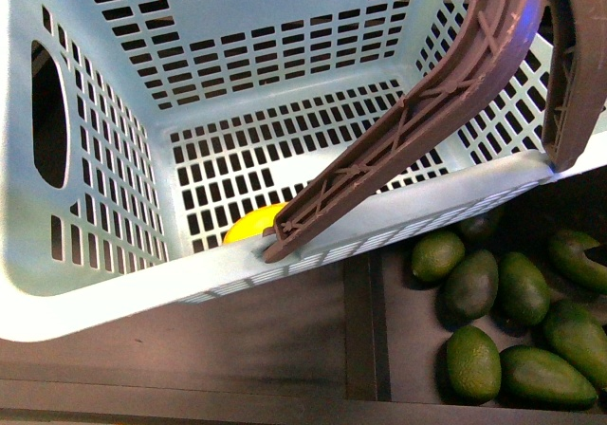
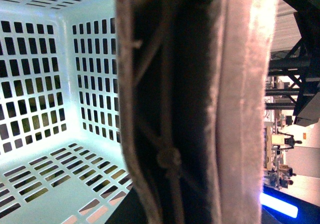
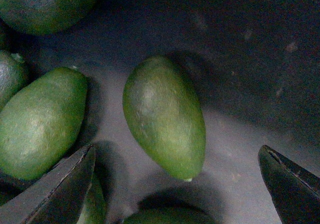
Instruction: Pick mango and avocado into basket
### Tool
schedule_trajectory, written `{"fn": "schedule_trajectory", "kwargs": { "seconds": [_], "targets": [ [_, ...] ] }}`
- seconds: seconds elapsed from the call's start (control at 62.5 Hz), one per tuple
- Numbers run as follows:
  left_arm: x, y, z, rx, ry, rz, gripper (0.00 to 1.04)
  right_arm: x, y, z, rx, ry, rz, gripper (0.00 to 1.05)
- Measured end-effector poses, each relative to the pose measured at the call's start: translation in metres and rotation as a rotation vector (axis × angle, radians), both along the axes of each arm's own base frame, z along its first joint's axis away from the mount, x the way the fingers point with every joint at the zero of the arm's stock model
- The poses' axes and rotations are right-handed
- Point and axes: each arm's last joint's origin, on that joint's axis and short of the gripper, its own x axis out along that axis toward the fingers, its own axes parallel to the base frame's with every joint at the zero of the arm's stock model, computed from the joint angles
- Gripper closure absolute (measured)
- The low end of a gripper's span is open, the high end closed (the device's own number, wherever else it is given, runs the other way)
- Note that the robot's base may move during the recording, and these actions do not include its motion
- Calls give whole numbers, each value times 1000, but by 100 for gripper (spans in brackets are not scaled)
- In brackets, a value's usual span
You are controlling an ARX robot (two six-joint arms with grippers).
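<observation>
Mango [image 1: 251, 224] already in basket [image 1: 114, 292], low by near wall. Avocado [image 3: 162, 114] lies on floor of dark bin [image 3: 235, 149]; other avocados [image 3: 42, 119] just beside. Right gripper [image 3: 177, 149] spread wide over it, not touching. Go straight down, one finger each side of fat middle, squeeze softly, miss neighbours. Left gripper not seen; brown handle [image 2: 200, 104] fills its view.

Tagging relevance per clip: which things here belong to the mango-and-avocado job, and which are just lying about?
Belongs to the job: basket; mango, lying inside it; avocado in front of the open right hand.
Lying about: other avocados around it; dark tray holding them.
</observation>
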Motion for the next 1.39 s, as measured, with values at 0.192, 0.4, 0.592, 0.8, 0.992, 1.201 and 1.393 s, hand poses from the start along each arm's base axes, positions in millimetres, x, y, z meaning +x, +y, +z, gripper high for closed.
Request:
{"fn": "schedule_trajectory", "kwargs": {
  "seconds": [0.192,0.4,0.592,0.8,0.992,1.201,1.393],
  "targets": [
    [0,0,0,1,0,1,91,19,6,-16,2,15,32,9],
    [0,0,0,1,-1,3,91,26,15,-35,16,44,54,9],
    [0,0,0,1,-1,1,91,34,20,-48,24,54,53,9],
    [0,0,0,0,0,1,91,39,25,-56,30,60,46,9],
    [0,0,0,1,-1,3,91,43,27,-59,26,59,45,9],
    [0,0,0,1,-1,2,91,44,27,-60,14,62,40,32],
    [0,0,0,0,0,1,91,42,24,-61,15,61,31,49]
  ]
}}
